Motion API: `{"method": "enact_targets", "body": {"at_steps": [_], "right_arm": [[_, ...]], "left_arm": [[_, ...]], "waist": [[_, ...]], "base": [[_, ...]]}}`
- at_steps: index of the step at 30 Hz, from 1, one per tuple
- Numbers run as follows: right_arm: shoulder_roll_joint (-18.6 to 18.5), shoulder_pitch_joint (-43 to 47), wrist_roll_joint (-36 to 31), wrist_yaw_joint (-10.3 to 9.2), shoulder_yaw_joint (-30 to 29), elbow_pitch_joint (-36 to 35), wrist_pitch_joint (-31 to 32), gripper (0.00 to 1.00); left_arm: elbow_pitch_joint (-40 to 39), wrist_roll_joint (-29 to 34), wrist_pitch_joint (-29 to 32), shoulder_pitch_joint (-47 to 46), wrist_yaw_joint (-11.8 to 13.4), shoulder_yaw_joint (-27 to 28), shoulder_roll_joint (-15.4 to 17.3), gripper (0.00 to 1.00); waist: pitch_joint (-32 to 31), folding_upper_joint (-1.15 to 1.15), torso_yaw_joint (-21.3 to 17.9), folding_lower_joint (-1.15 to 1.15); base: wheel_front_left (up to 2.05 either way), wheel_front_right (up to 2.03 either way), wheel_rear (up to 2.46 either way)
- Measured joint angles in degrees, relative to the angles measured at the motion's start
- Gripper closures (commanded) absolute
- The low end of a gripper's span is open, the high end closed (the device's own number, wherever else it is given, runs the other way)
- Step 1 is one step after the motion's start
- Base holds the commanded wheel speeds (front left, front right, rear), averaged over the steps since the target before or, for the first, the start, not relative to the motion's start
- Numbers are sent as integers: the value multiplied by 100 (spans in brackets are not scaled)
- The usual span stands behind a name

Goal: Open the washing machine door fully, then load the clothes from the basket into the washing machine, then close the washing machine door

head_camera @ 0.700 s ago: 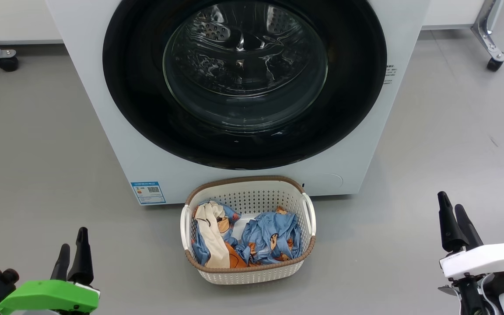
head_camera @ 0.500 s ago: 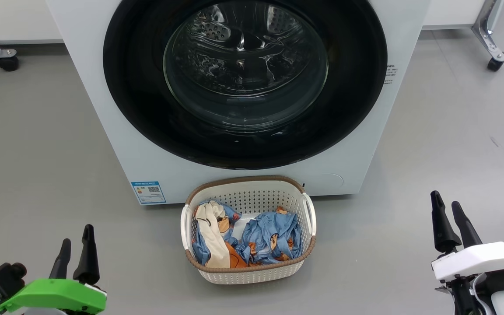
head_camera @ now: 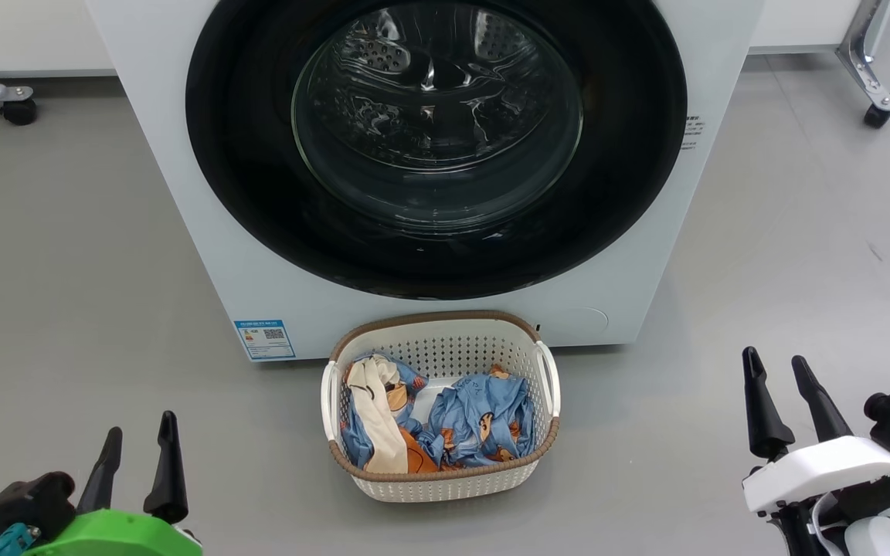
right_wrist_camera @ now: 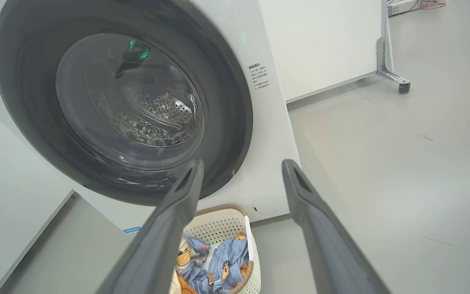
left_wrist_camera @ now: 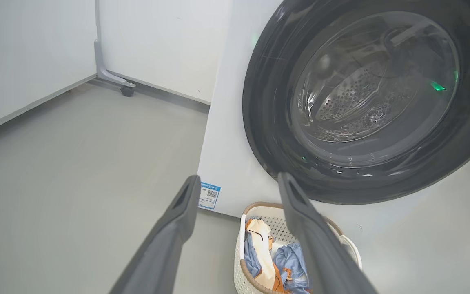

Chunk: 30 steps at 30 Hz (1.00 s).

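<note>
The white washing machine (head_camera: pixel 182 177) stands straight ahead, its round black-rimmed door (head_camera: pixel 244 193) shut flat against the front. On the floor just before it sits the cream basket (head_camera: pixel 445 483), holding the light blue and cream-orange clothes (head_camera: pixel 476 421). My left gripper (head_camera: pixel 140 428) is low at the left, open and empty, well clear of the basket. My right gripper (head_camera: pixel 773 363) is low at the right, open and empty too. Both wrist views look at the door (left_wrist_camera: pixel 267 134) (right_wrist_camera: pixel 235 106) and the basket (left_wrist_camera: pixel 241 281) (right_wrist_camera: pixel 255 281) past spread fingers.
Grey floor (head_camera: pixel 66 270) spreads on both sides of the machine. A castor leg (head_camera: pixel 16 108) stands at the back left and a metal castor frame (head_camera: pixel 870 93) at the back right, along a white wall.
Both grippers have drawn inward toward the basket's sides, the left sinking lower in the picture and both keeping their fingers spread. The head view has shifted slightly.
</note>
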Motion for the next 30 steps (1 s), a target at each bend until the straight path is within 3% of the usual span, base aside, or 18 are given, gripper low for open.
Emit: {"method": "enact_targets", "body": {"at_steps": [30], "right_arm": [[-54,211,-2275,-12,140,168,-620,0]], "left_arm": [[-216,2572,-628,374,69,-76,10,0]], "waist": [[12,0,-17,0]], "base": [[0,0,0]]}}
